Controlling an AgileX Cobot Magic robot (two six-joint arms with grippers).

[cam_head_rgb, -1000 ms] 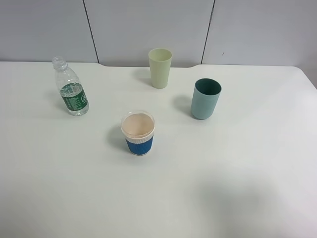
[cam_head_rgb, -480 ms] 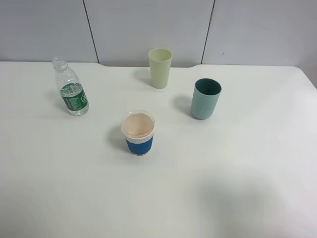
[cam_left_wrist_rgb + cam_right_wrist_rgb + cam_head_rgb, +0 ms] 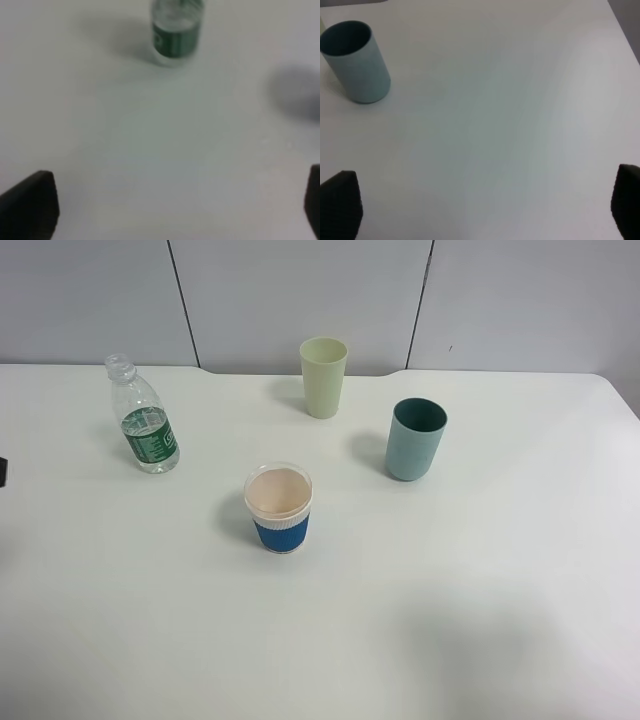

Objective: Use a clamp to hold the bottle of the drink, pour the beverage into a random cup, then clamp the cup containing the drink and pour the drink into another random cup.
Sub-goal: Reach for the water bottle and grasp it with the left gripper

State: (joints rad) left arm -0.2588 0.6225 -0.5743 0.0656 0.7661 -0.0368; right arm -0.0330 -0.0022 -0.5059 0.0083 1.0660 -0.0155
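A clear water bottle (image 3: pixel 143 417) with a green label stands at the table's back left; it also shows blurred in the left wrist view (image 3: pixel 177 31). A pale green cup (image 3: pixel 323 376) stands at the back middle. A teal cup (image 3: pixel 415 439) stands right of centre and shows in the right wrist view (image 3: pixel 355 61). A cup with a blue sleeve (image 3: pixel 279 507) stands at the centre. My left gripper (image 3: pixel 175 205) is open and empty, some way short of the bottle. My right gripper (image 3: pixel 482 205) is open and empty, apart from the teal cup.
The white table (image 3: pixel 450 590) runs to a grey panelled wall (image 3: pixel 300 290) at the back. A dark bit of the left arm (image 3: pixel 2 470) shows at the left edge of the exterior view. The right arm is outside that view.
A dark bit of the left arm has come into the exterior view at its left edge. The bottle and the three cups have not moved.
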